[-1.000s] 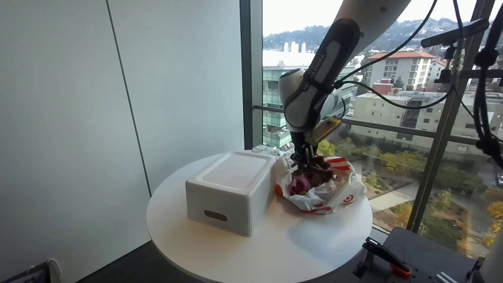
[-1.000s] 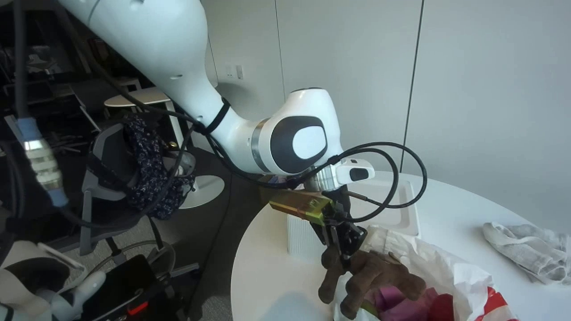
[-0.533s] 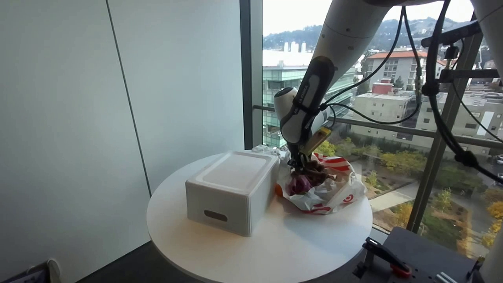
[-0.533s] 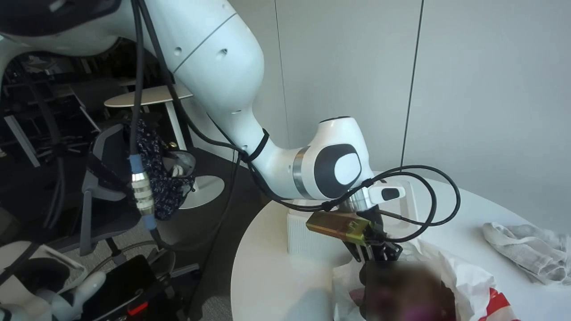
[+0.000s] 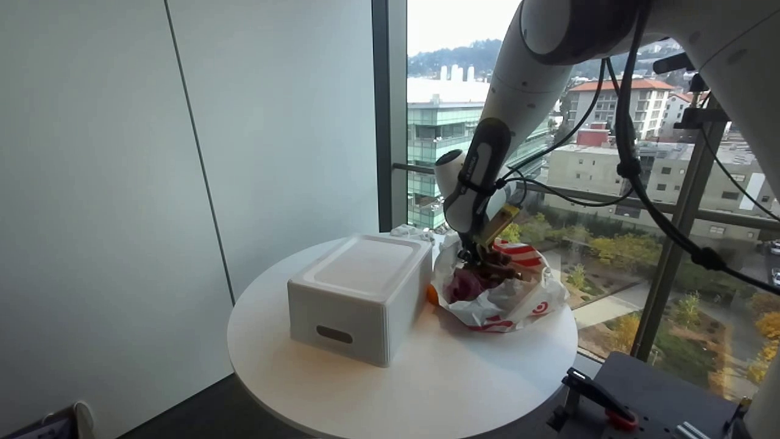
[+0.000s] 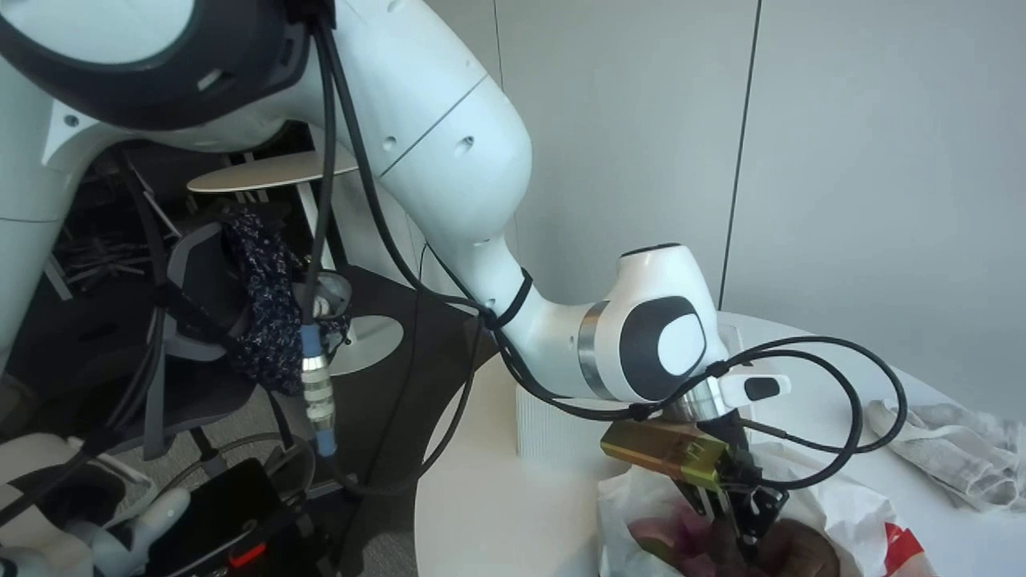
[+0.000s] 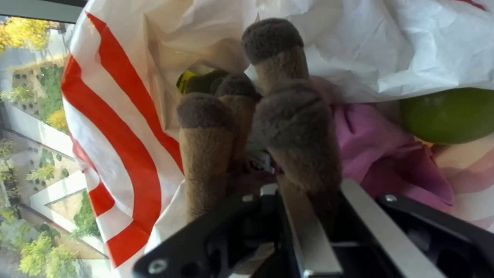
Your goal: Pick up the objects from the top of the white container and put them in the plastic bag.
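Plastic bag (image 5: 517,315): one; in its mouth, dark-ended brown plush limbs (image 7: 305,146): four; pink item (image 7: 370,143): one clear; glossy green item (image 7: 449,116): one; gripper (image 7: 312,185): one; at its edge, orange item (image 5: 432,295): one; just beside it, white container (image 5: 338,311): one; near it, crumpled grey-white bundle (image 6: 950,453): one; under it, round table (image 5: 426,396): one.

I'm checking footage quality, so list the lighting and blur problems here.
Sky blown out white in an exterior view; dim inside the plastic bag in an exterior view; brown plush toy slightly soft, shadowed toward the gripper, in the wrist view.
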Robot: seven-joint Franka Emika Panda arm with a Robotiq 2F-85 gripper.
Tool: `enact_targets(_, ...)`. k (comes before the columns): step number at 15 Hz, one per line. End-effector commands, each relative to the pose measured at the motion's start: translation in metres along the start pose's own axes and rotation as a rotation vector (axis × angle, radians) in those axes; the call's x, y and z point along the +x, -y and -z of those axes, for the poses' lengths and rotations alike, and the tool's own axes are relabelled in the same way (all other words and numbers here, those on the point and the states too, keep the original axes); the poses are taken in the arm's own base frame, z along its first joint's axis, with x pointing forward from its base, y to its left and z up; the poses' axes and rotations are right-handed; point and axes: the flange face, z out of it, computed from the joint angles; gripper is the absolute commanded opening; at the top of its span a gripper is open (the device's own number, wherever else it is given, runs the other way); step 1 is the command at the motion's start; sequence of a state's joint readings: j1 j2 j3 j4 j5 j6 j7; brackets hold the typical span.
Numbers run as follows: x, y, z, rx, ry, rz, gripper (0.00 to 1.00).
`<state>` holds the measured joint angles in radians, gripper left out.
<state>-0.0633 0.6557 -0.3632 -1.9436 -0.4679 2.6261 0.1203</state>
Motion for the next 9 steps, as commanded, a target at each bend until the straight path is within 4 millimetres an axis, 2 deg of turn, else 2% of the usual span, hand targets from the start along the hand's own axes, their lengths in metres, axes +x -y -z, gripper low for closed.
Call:
enact_targets(1,-0.001,0.001,-0.032,0.013,-0.04,0.008,0.05)
enact_targets(5,-0.007,0.012,-0.059,0.009,-0.109,0.037,0.07)
enact_targets(9,-0.013,0.013,-0.073,0.014,-0.131,0.049,0.09)
